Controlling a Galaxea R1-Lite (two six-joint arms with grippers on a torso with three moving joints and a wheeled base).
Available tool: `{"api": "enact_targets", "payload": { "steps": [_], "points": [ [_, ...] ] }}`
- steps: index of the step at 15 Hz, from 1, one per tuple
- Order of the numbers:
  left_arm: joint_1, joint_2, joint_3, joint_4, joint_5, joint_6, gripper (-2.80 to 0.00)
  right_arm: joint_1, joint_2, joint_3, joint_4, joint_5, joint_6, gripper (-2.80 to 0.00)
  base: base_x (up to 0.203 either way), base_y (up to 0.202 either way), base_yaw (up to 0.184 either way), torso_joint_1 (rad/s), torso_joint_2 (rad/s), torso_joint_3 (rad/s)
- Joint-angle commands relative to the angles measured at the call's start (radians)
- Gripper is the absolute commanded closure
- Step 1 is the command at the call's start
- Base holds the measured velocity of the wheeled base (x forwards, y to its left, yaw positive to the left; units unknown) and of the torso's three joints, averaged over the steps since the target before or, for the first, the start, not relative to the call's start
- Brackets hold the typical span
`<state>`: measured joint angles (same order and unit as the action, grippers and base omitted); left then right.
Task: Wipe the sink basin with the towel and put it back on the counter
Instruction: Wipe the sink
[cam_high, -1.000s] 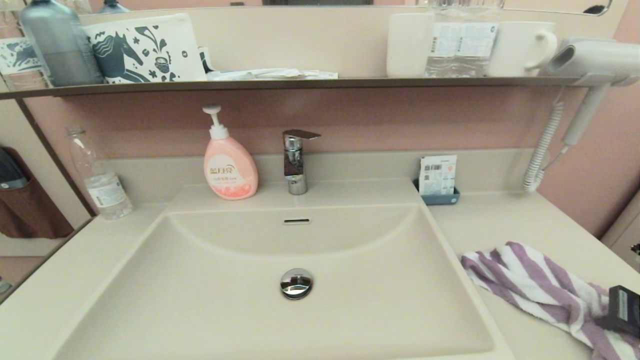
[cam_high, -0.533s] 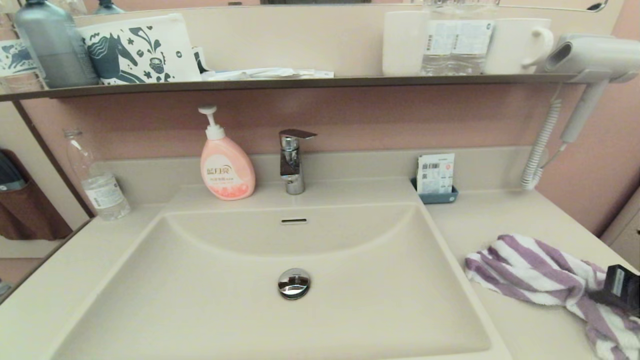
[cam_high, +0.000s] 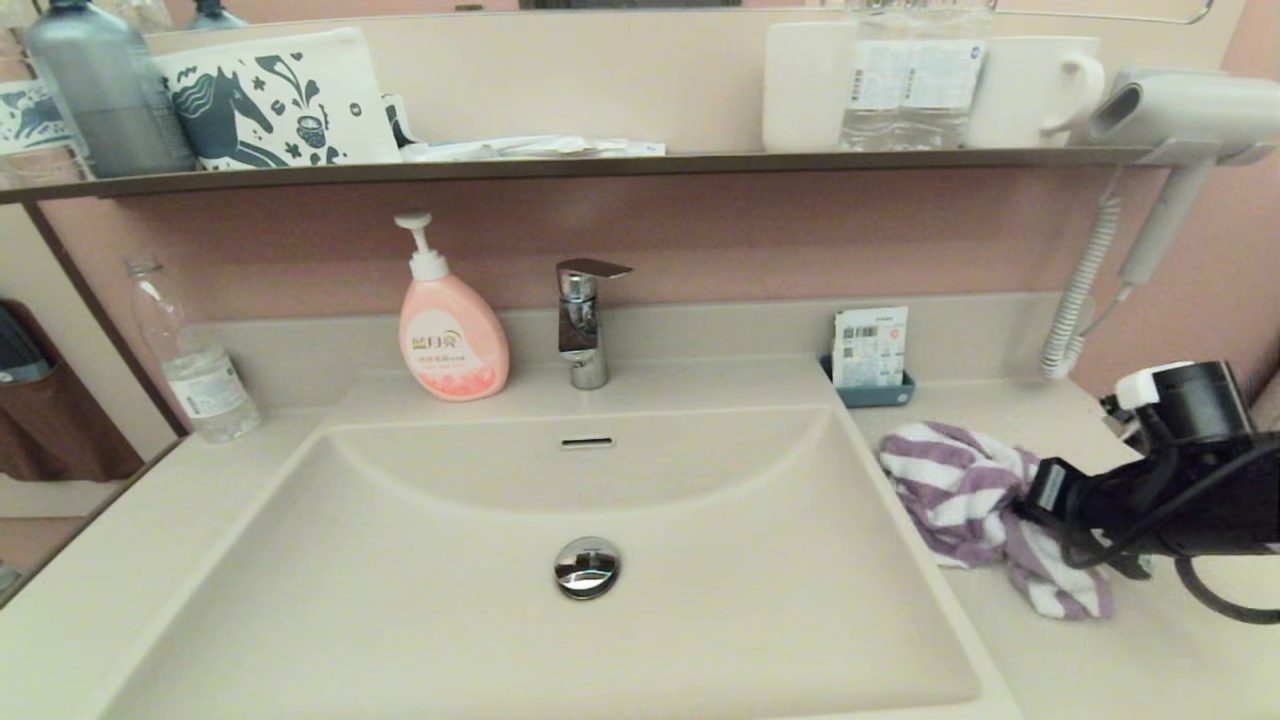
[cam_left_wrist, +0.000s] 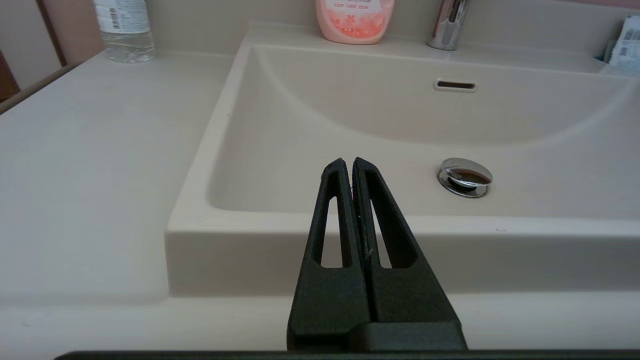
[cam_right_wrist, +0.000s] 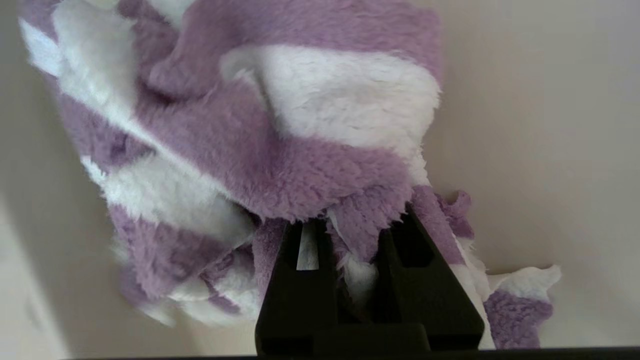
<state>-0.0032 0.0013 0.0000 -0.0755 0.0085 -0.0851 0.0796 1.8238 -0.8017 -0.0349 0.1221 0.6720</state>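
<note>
The purple-and-white striped towel (cam_high: 960, 490) is bunched up over the counter (cam_high: 1010, 420) just right of the sink basin (cam_high: 400, 560). My right gripper (cam_high: 1035, 495) is shut on the towel (cam_right_wrist: 280, 145), with fluffy fabric pinched between its black fingers (cam_right_wrist: 300, 280) and folds draping over their tips. The basin holds a chrome drain plug (cam_high: 587, 567) and an overflow slot (cam_high: 587, 442). My left gripper (cam_left_wrist: 348, 164) hangs shut and empty in front of the basin's near rim (cam_left_wrist: 300, 227), out of the head view.
A chrome faucet (cam_high: 582, 320) and a pink soap pump bottle (cam_high: 450, 335) stand behind the basin. A water bottle (cam_high: 190, 360) is at the back left. A blue tray with a card (cam_high: 872, 360) sits at the back right, and a hair dryer (cam_high: 1170, 115) hangs from the shelf.
My right arm has moved further into view, dragging the towel left and away from the front edge toward the basin. The towel went from spread out to bunched.
</note>
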Motion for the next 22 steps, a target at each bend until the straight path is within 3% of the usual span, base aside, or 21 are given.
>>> {"api": "enact_targets", "payload": {
  "steps": [1,5,10,14,17,22],
  "points": [
    [0.000,0.000,0.000,-0.001,0.001,-0.001,0.00,0.039,0.093,-0.065,0.011,-0.001,0.018,0.00,0.000,0.000,0.000,0.000,0.00,0.000],
    [0.000,0.000,0.000,-0.001,0.001,-0.001,0.00,0.045,0.188,-0.218,0.010,-0.099,0.041,0.00,0.000,0.000,0.000,0.000,0.00,0.000],
    [0.000,0.000,0.000,-0.001,0.001,-0.001,0.00,0.076,0.200,-0.353,0.062,-0.112,0.038,0.00,0.000,0.000,0.000,0.000,0.00,0.000],
    [0.000,0.000,0.000,-0.001,0.001,-0.001,0.00,0.125,0.123,-0.302,0.266,-0.111,0.040,0.00,0.000,0.000,0.000,0.000,0.00,0.000],
    [0.000,0.000,0.000,-0.001,0.001,-0.001,0.00,0.150,0.008,-0.166,0.350,-0.112,0.038,0.00,0.000,0.000,0.000,0.000,0.00,0.000],
    [0.000,0.000,0.000,-0.001,0.001,-0.001,0.00,0.148,-0.242,-0.058,0.539,-0.110,0.034,0.00,0.000,0.000,0.000,0.000,0.00,0.000]
  ]
}}
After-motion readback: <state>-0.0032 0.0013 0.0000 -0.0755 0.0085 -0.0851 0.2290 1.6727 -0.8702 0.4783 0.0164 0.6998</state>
